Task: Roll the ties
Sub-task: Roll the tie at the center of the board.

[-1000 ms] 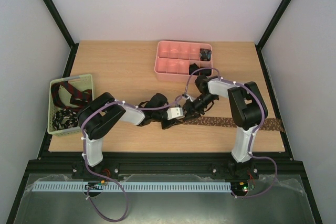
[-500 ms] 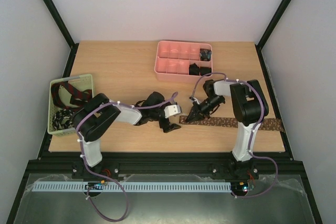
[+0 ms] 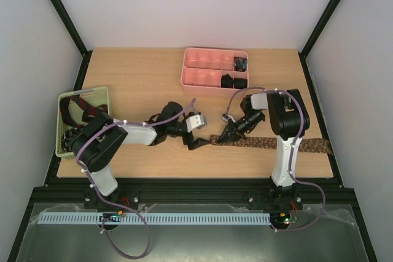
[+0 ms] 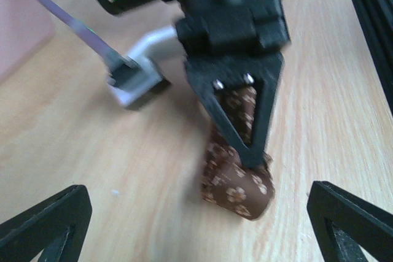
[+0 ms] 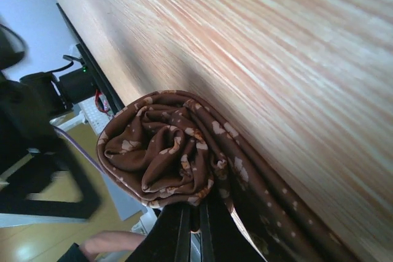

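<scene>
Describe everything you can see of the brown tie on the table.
The brown tie is soft fabric, dark brown with small pale flower-like print and dots. Its left end is wound into a loose, rumpled coil; the rest lies flat as a long strip on the wooden table, running right. The right hand, shut, pinches the coil between its fingertips. The open left hand sits nearby, not touching it.

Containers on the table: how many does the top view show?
2. A pink compartmented tray stands at the far middle of the table; a pale green basket stands at its left edge. None seems hidden.
</scene>
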